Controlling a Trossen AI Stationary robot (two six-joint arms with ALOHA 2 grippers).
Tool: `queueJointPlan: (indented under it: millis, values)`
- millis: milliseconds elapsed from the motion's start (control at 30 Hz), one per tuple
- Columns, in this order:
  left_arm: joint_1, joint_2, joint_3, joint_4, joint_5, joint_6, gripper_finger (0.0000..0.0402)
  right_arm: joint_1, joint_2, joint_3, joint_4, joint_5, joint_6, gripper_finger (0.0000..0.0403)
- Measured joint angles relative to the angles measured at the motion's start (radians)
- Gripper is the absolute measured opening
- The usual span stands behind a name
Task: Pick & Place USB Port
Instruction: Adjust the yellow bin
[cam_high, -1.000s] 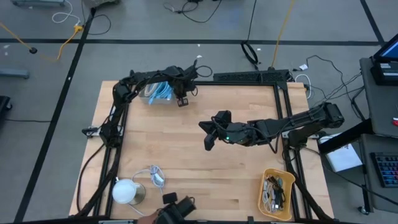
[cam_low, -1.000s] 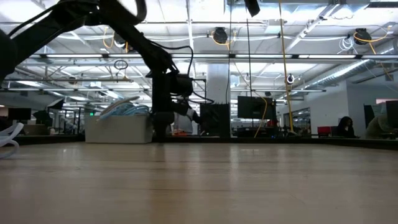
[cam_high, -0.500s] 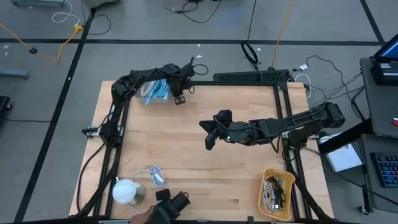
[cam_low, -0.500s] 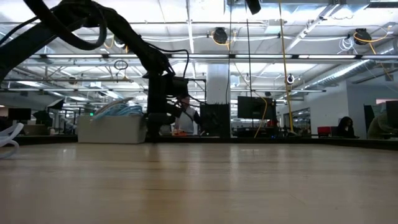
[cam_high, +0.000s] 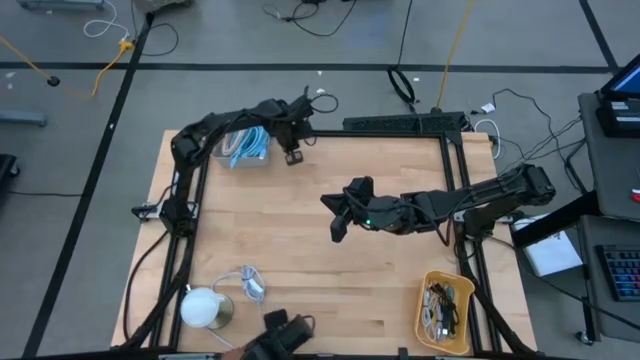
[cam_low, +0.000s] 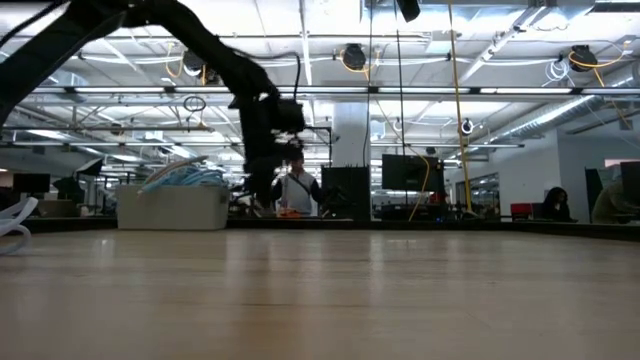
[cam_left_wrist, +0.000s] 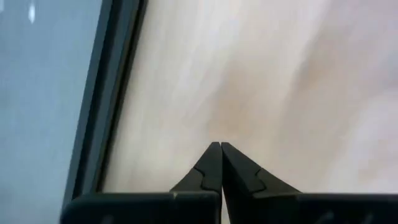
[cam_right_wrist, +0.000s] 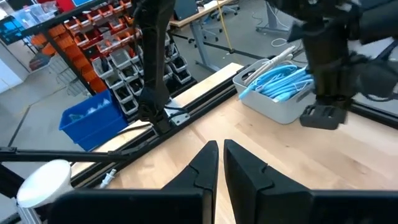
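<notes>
High view: left end effector (cam_high: 293, 156) closed beside cable bin (cam_high: 247, 148).

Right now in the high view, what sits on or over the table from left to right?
White round object → bin of blue cables → left gripper → right gripper → yellow basket.
</notes>
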Motion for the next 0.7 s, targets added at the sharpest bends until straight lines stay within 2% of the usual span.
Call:
queueJointPlan:
  millis: [67, 233, 467, 700]
  values:
    - [-0.027, -0.026, 0.001, 0.043, 0.051, -0.016, 0.0006, 0.0, 0.0, 0.0, -0.005, -0.004, -0.011, 0.0018]
    - [-0.105, -0.127, 0.001, 0.119, 0.145, -0.057, 0.0026, -0.001, 0.0, 0.0, -0.031, -0.113, -0.031, 0.0018]
    - [-0.219, -0.328, 0.001, 0.126, 0.161, -0.126, 0.0057, 0.026, 0.0, 0.0, -0.075, -0.182, 0.049, 0.0019]
    - [-0.295, -0.536, 0.002, 0.12, 0.161, -0.231, 0.0056, 0.109, 0.034, 0.0, -0.238, -0.15, 0.25, 0.0004]
